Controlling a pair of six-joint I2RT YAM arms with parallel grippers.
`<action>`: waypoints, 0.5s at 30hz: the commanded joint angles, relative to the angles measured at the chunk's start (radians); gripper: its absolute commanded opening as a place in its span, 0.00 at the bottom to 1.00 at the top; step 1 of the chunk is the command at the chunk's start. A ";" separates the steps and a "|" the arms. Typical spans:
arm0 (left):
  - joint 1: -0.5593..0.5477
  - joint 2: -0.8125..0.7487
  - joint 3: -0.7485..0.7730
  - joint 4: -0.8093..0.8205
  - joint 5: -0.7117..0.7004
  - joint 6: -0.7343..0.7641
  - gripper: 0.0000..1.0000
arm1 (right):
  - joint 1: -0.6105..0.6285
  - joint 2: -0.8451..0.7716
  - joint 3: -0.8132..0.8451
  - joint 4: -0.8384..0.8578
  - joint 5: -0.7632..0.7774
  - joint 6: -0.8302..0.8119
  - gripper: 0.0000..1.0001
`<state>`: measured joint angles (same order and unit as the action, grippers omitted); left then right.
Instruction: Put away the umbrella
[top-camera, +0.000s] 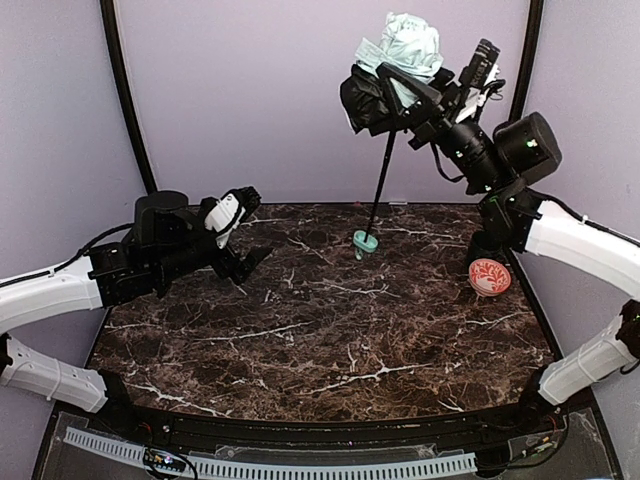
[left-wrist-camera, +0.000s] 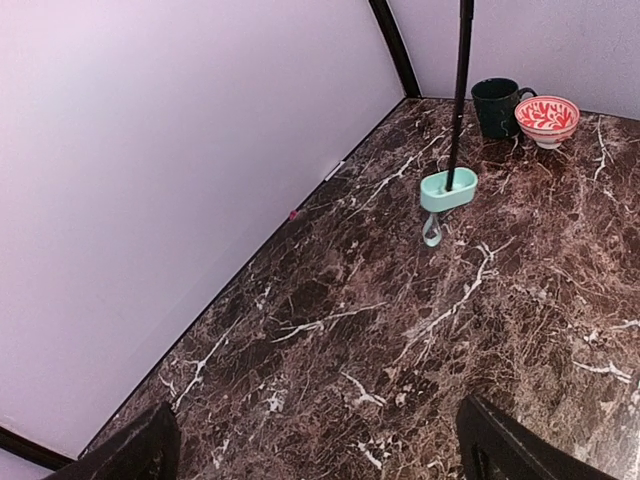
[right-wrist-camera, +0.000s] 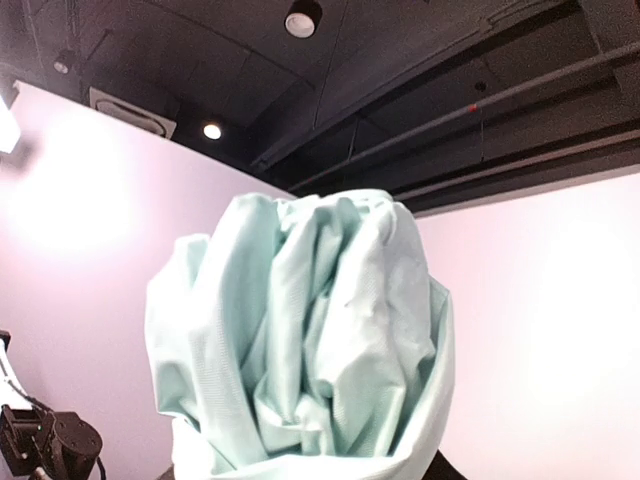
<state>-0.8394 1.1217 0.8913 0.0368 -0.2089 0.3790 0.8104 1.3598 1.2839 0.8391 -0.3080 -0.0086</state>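
While reaching high at back right, grips the umbrella (top-camera: 410, 45) in the right claw (top-camera: 398, 95), clamped tight on bunched mint fabric (right-wrist-camera: 300, 330) and black lining (top-camera: 365, 100). Fills the right wrist view with that crumpled fabric. Sends the thin black shaft (top-camera: 380, 185) slanting down and leftward to the small mint handle (top-camera: 365, 240), near the back middle of the table (top-camera: 300, 340). Cannot tell if touching the marble or hanging just above. Shows, from the left wrist, a strap (left-wrist-camera: 432, 232) dangling below the handle. Holds the left claw (top-camera: 260, 222) spread wide apart, gripping nothing, low over the left back of the table, well apart from the handle and aimed toward it. Shows both dark fingers (left-wrist-camera: 140, 450) at the bottom corners of the left wrist view, with marble between. Has a red-and-white bowl (top-camera: 490, 276) by the right edge, near the right arm (top-camera: 570, 240), and a dark mug (left-wrist-camera: 497, 105) just beside the bowl, both beyond the handle and apart from it.
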 joint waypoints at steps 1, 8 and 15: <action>0.008 0.000 -0.001 0.028 0.016 -0.034 0.99 | 0.005 -0.008 -0.221 0.380 0.119 0.036 0.07; 0.021 0.030 -0.020 0.028 0.026 -0.027 0.99 | -0.027 0.199 -0.734 0.533 0.426 0.079 0.03; 0.037 0.079 -0.005 0.028 0.043 -0.023 0.99 | -0.068 0.469 -0.919 0.818 0.390 0.236 0.02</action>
<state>-0.8131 1.1919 0.8879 0.0376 -0.1886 0.3588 0.7609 1.7916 0.3614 1.3548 0.0570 0.1219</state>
